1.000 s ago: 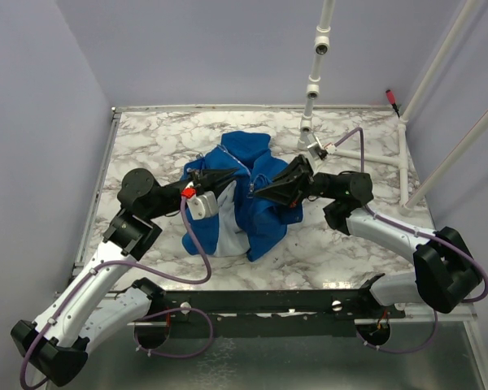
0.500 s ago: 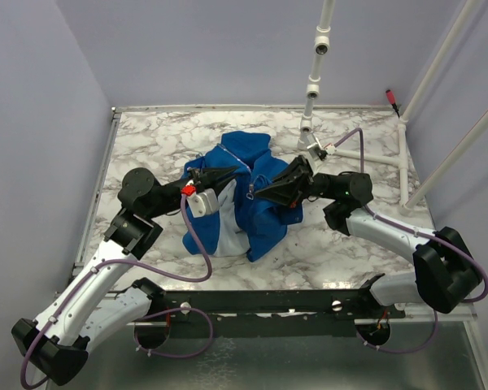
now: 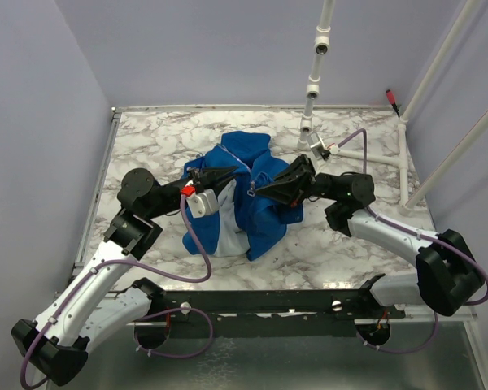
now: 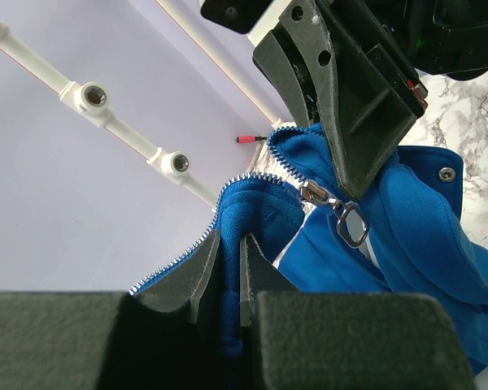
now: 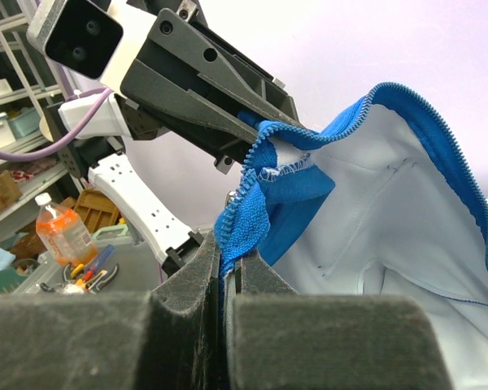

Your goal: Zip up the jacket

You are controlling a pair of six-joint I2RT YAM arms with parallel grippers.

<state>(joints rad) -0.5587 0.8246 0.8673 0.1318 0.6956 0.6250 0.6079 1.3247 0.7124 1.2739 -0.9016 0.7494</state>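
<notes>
Jacket (image 3: 264,219) edges pinched by left gripper (image 3: 232,172) and right gripper (image 3: 258,192), tips close.

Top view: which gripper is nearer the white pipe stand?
The right gripper, pinching the jacket on the pipe stand's side; the left gripper holds the opposite side.

Closed in behind and at both sides by plain pale lilac walls (image 3: 228,49). Floored with a white-and-grey marbled tabletop (image 3: 146,138), edged on the left by a thin grey metal rail (image 3: 96,187). Fitted at the back right with a white plastic pipe frame (image 3: 313,81), partly upright, partly slanted. Bounded at the near edge by a dark metal crossbar (image 3: 268,302). Lit evenly, without hard shadows. From the right wrist, backed by cluttered grey metal shelving (image 5: 8,49) and a clear bottle of orange liquid (image 5: 61,231)
</notes>
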